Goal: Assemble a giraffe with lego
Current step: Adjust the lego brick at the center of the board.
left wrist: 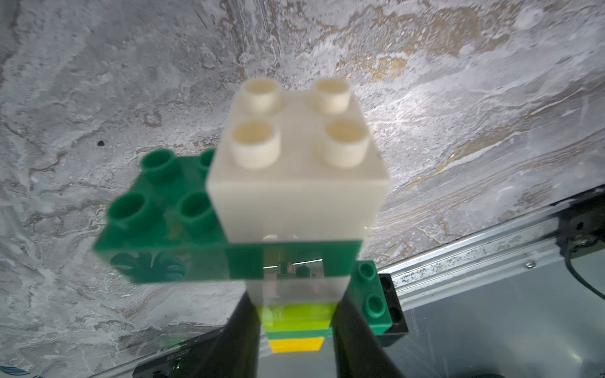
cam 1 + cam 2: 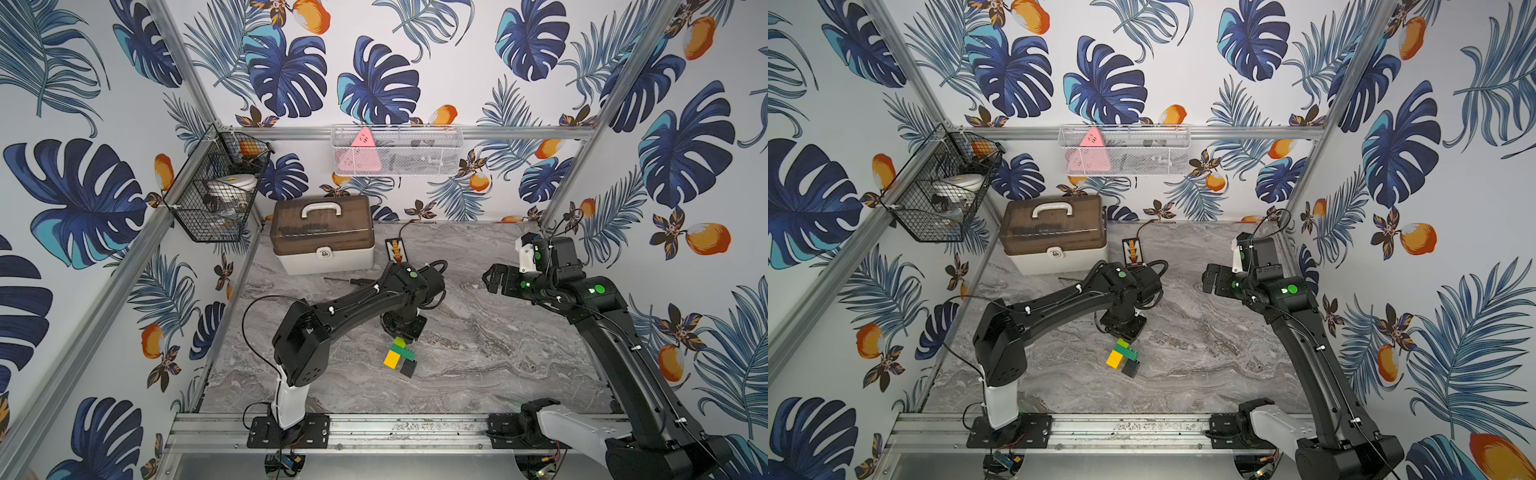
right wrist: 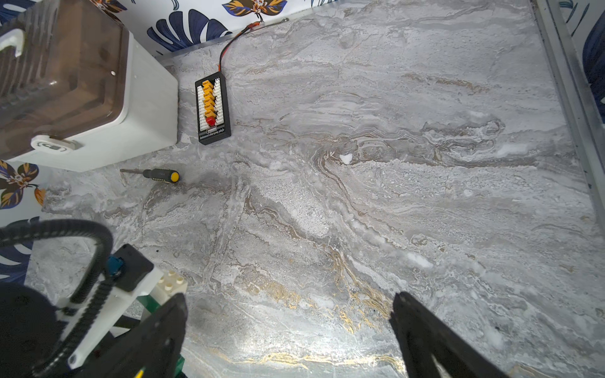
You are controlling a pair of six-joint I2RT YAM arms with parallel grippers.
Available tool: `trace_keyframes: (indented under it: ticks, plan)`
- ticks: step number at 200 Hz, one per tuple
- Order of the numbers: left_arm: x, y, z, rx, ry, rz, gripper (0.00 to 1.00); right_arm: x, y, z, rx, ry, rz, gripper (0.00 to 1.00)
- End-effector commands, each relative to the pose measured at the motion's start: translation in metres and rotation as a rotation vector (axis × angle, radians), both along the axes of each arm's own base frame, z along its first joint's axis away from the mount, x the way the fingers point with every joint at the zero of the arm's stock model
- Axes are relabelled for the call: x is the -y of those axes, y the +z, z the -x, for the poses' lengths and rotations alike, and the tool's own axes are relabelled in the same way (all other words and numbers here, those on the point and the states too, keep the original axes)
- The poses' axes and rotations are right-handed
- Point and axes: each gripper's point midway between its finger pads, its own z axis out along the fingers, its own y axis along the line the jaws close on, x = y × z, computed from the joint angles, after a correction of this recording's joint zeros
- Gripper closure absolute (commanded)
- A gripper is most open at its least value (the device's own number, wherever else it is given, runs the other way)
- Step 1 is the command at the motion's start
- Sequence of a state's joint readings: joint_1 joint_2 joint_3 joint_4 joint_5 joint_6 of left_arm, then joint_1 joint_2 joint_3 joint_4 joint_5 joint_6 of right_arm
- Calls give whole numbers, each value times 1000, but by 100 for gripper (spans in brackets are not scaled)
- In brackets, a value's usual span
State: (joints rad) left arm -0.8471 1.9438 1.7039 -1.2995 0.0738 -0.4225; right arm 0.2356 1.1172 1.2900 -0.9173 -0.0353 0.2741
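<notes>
Giraffe [image 2: 402, 356], we judge, is fully stacked, low centre in both top views, left fingers [image 1: 242, 340] clamped on its neck, right fingers [image 3: 422, 330] apart and empty; seemingly only setting it down remains.

Giraffe [image 2: 405, 354] sits in left gripper [image 1: 296, 307] over table [image 2: 498, 365] middle. Toolbox [image 2: 324, 237] back left; connector board [image 2: 395, 249] just right of it; screwdriver [image 3: 160, 175] before it. Right gripper [image 3: 289, 297] well apart, right side.

Evenly bright, wide-angle edges bowed; left wrist foreground seemingly defocused.
</notes>
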Motion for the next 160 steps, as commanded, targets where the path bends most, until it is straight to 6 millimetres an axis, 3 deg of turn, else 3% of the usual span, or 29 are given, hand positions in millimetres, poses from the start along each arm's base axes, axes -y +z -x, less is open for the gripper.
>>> trace_keyframes:
  ticks: [1, 94, 160]
  plan:
    - [-6, -11, 11, -81, -50, -32, 70, 2, 3, -8, 39, 9, 32, 0]
    - [-7, -59, 14, -182, -101, -115, 69, 13, 3, -10, 71, 1, 110, 0]
    - [-11, -70, 12, -181, -97, -146, 66, 16, 3, -9, 74, -1, 132, 0]
